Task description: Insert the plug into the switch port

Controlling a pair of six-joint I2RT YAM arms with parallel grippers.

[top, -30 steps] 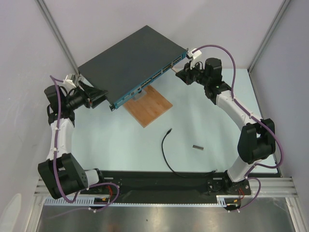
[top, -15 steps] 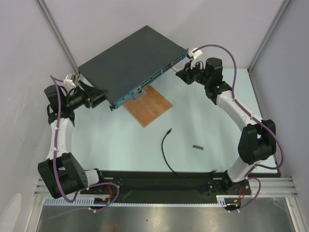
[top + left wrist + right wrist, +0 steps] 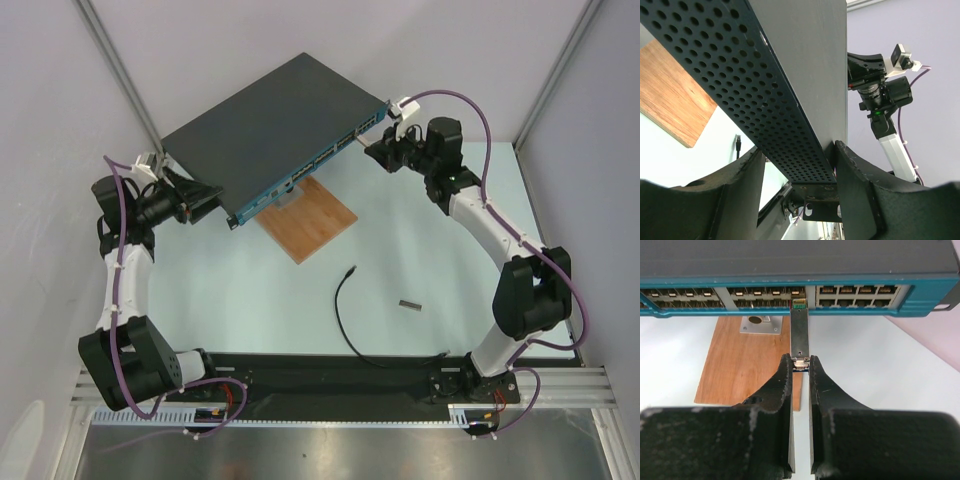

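Our left arm reaches up the left side and bends in toward the dark box [image 3: 270, 115]. The left pincer [image 3: 798, 146] is spread wide around the box's left end, one finger [image 3: 747, 190] on each side, and both seem to press on it. Our right arm stretches far up the right side and turns left to face the box's teal strip [image 3: 925, 292]. The right pincer [image 3: 800, 359] is almost closed and pinches the near end of a short grey metal piece [image 3: 799, 332]. The far end of that piece sits in one hole in the row of switch ports [image 3: 850, 290]. The plug [image 3: 351, 269] is not in any hole. It lies on the table [image 3: 250, 290] near the middle, well apart from both pincers, just nearer to us than the wooden board [image 3: 312, 218]. Its thin black cable [image 3: 341, 320] curls back toward the arm bases. Another small grey piece [image 3: 410, 303] lies to the right of the plug. Since a second ago almost nothing differs: the right wrist has crept a tiny bit upward, and the left arm, the box and the plug have stayed put.
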